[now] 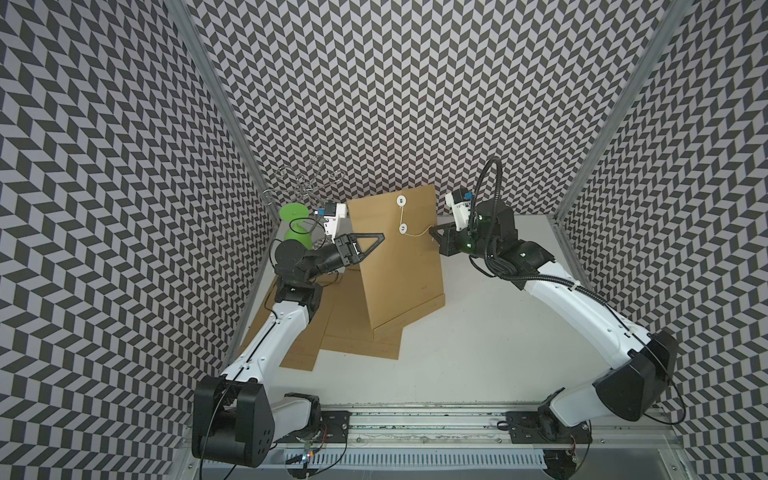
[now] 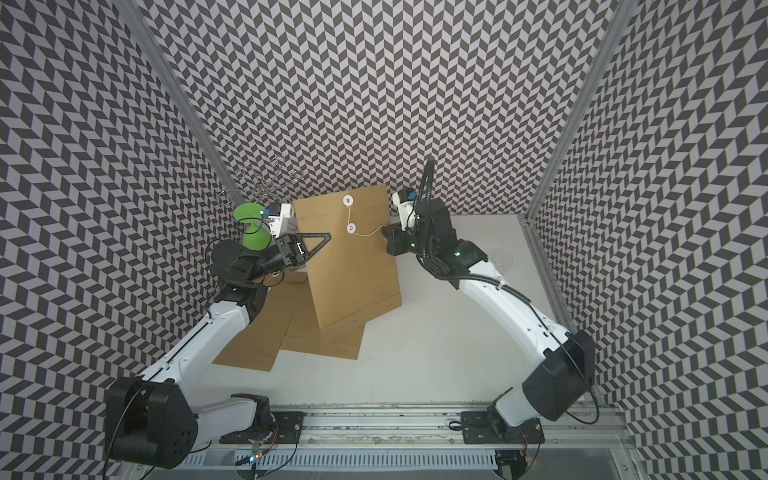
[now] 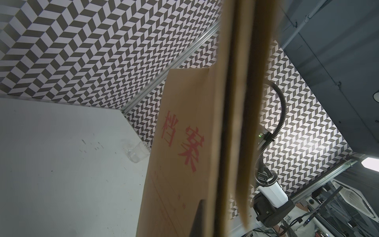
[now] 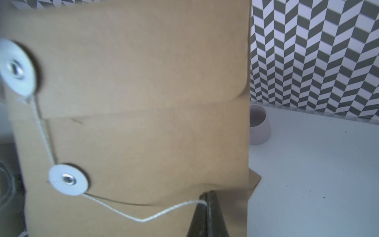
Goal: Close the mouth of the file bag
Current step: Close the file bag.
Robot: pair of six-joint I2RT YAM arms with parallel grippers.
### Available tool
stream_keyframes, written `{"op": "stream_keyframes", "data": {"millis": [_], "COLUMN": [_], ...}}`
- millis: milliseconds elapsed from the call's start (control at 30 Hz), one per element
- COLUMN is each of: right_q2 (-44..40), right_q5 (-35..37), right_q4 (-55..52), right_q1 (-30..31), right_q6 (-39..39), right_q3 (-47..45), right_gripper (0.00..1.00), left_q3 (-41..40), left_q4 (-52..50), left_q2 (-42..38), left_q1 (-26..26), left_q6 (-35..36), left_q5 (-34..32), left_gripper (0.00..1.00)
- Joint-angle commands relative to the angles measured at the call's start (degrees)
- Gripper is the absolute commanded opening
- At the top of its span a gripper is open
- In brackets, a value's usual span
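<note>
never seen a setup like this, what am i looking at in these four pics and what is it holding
Two robot arms work at a white table. Two pictures look down from overhead, almost identical; two come from cameras on the arms' wrists. The left claw pinches the side of a brown file bag, standing it up. The right claw grips the bag's white string, which comes off its round buttons. More brown bags lie flat underneath; a green object stands behind.

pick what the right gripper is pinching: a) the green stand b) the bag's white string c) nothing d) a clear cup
b: the right gripper is shut on the string, which runs from the lower white disc on the file bag.
</note>
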Motion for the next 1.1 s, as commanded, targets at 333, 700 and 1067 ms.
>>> {"op": "stream_keyframes", "data": {"millis": [333, 700, 1067], "right_q2": [-1.48, -0.47, 0.40], "right_q5": [7.79, 11.53, 15.79], "right_q4": [-2.68, -4.05, -2.83], "right_q1": [2.49, 4.09, 4.02], "right_q6": [-3.07, -4.27, -6.30], "right_q3": [5.21, 7.83, 7.65], "right_gripper": [0.00, 0.00, 0.00], "left_q3": [1.52, 2.11, 2.15], "left_q4": [-7.96, -7.64, -8.81], "left_q2": [-1.33, -1.07, -0.99], "left_q1": [-0.95, -2.45, -3.42], "left_q6": [5.79, 5.53, 6.53], "left_q5": [-0.77, -0.27, -0.97], "left_gripper": [0.00, 0.00, 0.00]}}
